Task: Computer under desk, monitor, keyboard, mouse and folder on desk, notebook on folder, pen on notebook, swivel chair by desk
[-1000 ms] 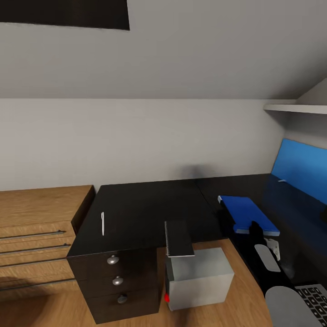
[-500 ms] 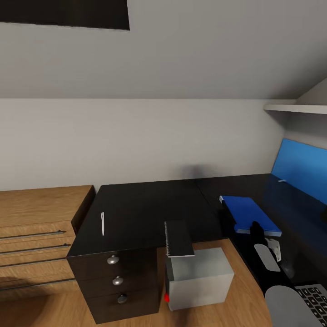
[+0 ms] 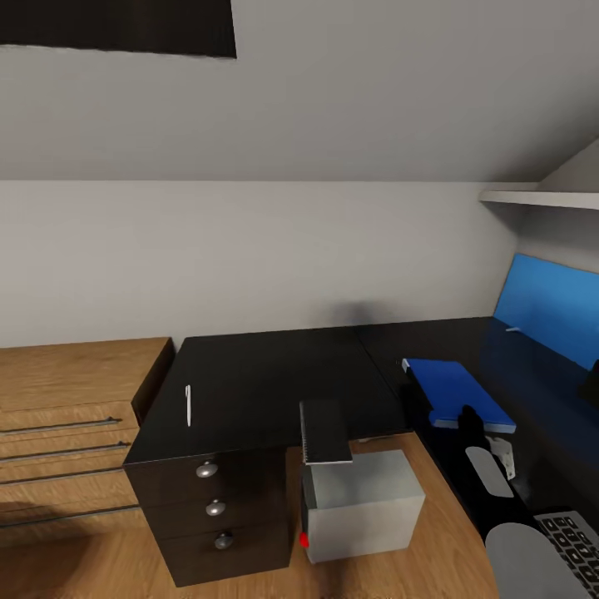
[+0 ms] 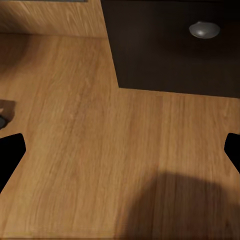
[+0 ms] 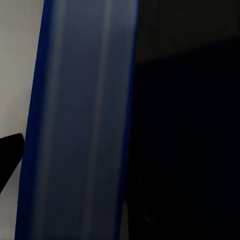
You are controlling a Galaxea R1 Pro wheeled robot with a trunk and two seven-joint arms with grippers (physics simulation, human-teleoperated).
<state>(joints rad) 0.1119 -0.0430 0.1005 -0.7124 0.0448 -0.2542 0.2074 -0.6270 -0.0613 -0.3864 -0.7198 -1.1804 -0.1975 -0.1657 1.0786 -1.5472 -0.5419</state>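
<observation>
On the tabletop (image 3: 266, 374): a blue folder (image 3: 453, 389) lies flat at its right part; a white pen (image 3: 188, 405) lies near its left edge.
Notebook (image 3: 324, 431): overhangs the front edge, above the computer (image 3: 362, 506).
Right pincer (image 3: 467, 418): at the folder's near edge; grip cannot be told.
Left pincer (image 4: 120, 150): spread over wood floor (image 4: 90, 150).

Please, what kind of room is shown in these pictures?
Probably a home study corner in an attic room: a sloped grey wall, a black desk with drawers, a computer on the wood floor, and a keyboard.
</observation>
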